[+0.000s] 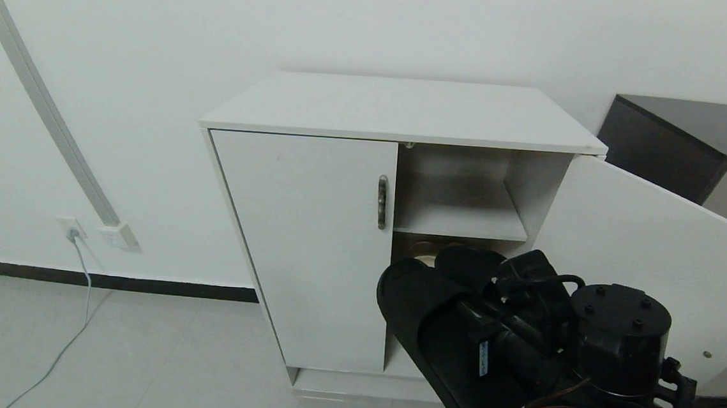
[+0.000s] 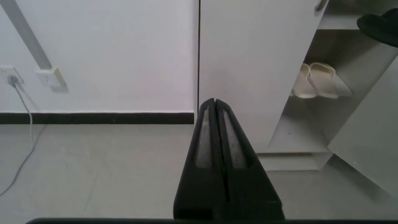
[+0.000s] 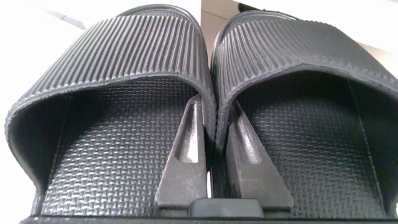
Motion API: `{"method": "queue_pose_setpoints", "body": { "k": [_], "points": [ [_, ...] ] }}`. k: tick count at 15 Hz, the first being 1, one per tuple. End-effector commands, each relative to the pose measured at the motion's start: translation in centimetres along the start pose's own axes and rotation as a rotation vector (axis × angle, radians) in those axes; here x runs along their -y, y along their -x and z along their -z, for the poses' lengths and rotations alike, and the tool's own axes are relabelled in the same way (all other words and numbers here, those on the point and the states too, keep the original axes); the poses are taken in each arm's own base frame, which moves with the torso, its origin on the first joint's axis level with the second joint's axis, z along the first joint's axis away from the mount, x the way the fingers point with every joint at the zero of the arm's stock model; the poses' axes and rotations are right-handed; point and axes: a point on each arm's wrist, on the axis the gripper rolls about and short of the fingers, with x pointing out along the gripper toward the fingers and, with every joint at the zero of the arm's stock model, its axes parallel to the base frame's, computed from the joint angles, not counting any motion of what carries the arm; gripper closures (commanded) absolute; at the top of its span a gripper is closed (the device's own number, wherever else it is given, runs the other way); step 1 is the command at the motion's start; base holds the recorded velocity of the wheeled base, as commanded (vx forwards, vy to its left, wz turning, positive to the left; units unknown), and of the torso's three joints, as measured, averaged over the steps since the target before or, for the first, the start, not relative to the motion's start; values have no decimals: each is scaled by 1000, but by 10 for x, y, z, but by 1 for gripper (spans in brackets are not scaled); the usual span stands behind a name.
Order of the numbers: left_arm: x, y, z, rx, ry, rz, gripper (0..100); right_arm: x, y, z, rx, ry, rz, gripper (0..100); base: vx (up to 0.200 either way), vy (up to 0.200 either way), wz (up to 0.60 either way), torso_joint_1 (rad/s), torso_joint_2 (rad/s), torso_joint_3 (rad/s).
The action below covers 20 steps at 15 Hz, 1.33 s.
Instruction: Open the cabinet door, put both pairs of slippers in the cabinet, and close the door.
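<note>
- Cabinet [image 1: 402, 107]: white, standing against the wall at twelve o'clock from the robot. Its left half is closed. Its right half is open, with a shelf [image 1: 458, 223] across the upper part.
- Open door [image 1: 648, 249]: swung out toward three o'clock, so the first step looks done and the opening is free.
- Black slippers [image 1: 432, 324]: held side by side in the air at about five o'clock in the head view, just in front of the open half and not yet inside. I judge this to be the second pair on its way in.
- Right gripper [image 3: 214, 109]: one finger sits inside each black slipper, pinching the two touching inner walls between them.
- Left gripper [image 2: 216, 107]: low and well apart from the cabinet, which lies toward its one o'clock. Its fingers are pressed together on nothing.
- Pale slippers [image 2: 320, 81]: lying as a pair inside the open half, below the shelf, so one pair seems stored.
- Next move, as I judge it:
  - Carry the black pair forward toward twelve o'clock, under the shelf and clear of the closed door's edge.
  - Set it beside or below the pale pair, not on it.
  - Spread the fingers, back out, then swing the door shut.
</note>
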Motion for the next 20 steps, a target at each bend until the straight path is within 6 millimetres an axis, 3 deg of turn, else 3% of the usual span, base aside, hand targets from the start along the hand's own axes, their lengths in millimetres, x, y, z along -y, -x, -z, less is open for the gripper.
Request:
{"method": "queue_pose_setpoints", "body": {
  "k": [1,15,20],
  "points": [
    [0,0,0,-1,0,0,100,0,0,1,-5,3,1,100,0,0,0,0,0,0],
    [0,0,0,-1,-1,0,100,0,-1,6,-23,9,-3,100,0,0,0,-70,398,326],
    [0,0,0,-3,0,0,100,0,1,6,-21,11,0,100,0,0,0,-1,58,48]
  ]
}}
